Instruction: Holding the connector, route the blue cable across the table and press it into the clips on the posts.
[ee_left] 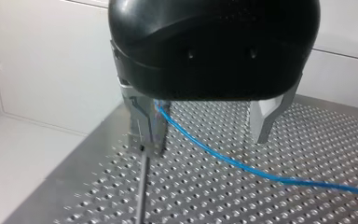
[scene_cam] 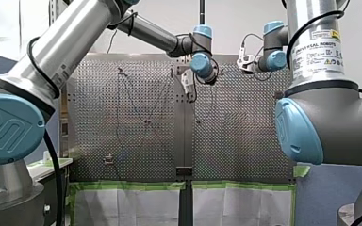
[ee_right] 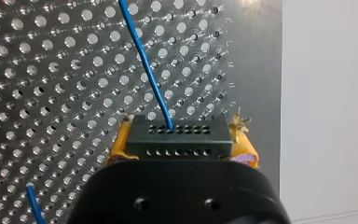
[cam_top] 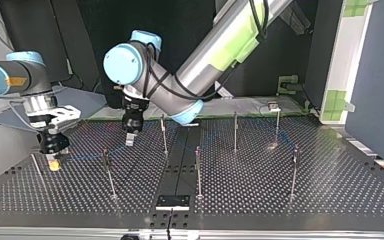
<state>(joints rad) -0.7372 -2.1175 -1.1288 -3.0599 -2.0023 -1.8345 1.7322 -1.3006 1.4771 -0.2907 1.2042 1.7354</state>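
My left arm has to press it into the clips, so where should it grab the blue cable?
Likely the free span beside the post, from above, left gripper straddling the blue cable crosswise: it runs between the open fingers, while the right gripper holds the connector end.

The cable [ee_right: 148,70] is bright blue. The connector [ee_right: 177,130] is black, with two rows of small holes. My right gripper [ee_right: 179,145] has yellow pads [ee_right: 120,142]. My left gripper [ee_left: 204,140] is glossy black with grey metal fingers [ee_left: 266,116]. The table [ee_right: 51,70] is silver with a regular grid of holes, and green tape [scene_cam: 127,185] edges it. My left arm [scene_cam: 70,33] and my right arm [scene_cam: 320,108] are silver-grey with pale blue caps.
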